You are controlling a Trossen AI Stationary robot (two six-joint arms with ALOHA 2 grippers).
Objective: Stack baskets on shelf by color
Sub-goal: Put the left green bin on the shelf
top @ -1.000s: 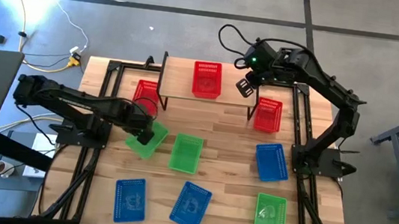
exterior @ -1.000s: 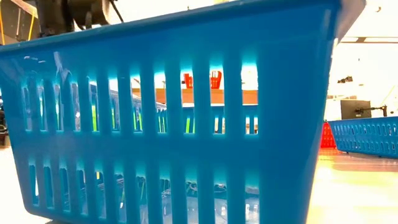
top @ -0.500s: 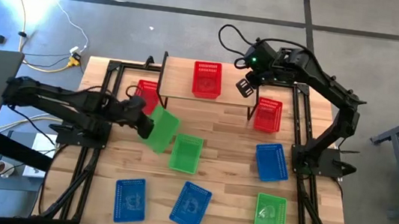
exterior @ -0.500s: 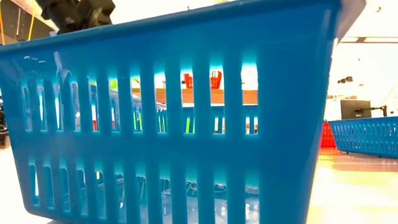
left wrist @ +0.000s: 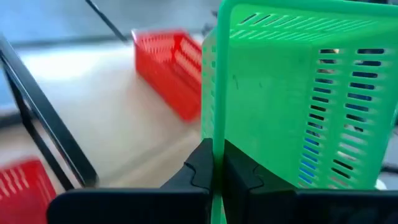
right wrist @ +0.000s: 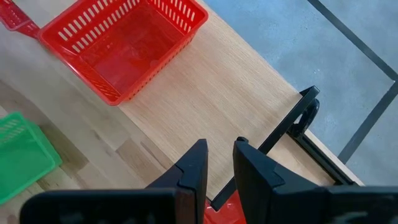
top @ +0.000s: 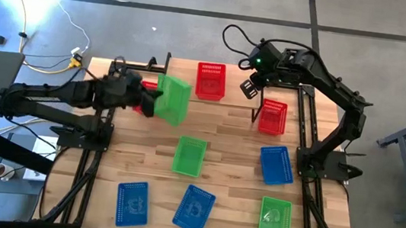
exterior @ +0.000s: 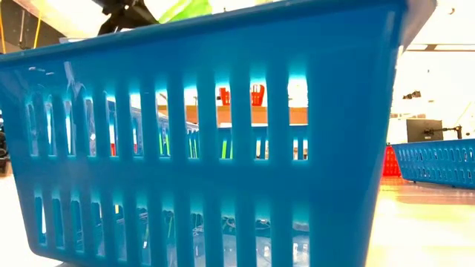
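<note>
My left gripper (top: 155, 101) is shut on a green basket (top: 173, 99), which is up in the air and tipped on its side beside the left end of the shelf (top: 236, 96). One red basket (top: 210, 80) stands on the shelf by its base. My right gripper (top: 249, 88) hangs over the shelf's right end; its fingers (right wrist: 219, 163) stand a little apart with nothing between them. The low view shows only the dark left gripper (exterior: 126, 10) and a bit of the green basket (exterior: 185, 7) above a blue basket. My left gripper pinches a thin edge of the green basket (left wrist: 217, 146) between its two fingers; the wrist view shows that edge end-on. The fingers come nearly level from the table's left side. The basket is lifted clear and tipped, a slotted wall (left wrist: 267, 93) turned toward the wrist camera.
On the table lie red baskets left (top: 146, 94) and right (top: 272, 116) of the shelf, green baskets (top: 189, 156) (top: 275, 219) and three blue ones (top: 277, 165) (top: 194, 207) (top: 131, 202). A blue basket (exterior: 223, 148) fills the low view.
My left gripper has risen and gone toward the table's far edge and the shelf, tipping from pointing down to nearly level. The green basket has come off the table with it and has turned from lying flat to standing on its side in the air.
</note>
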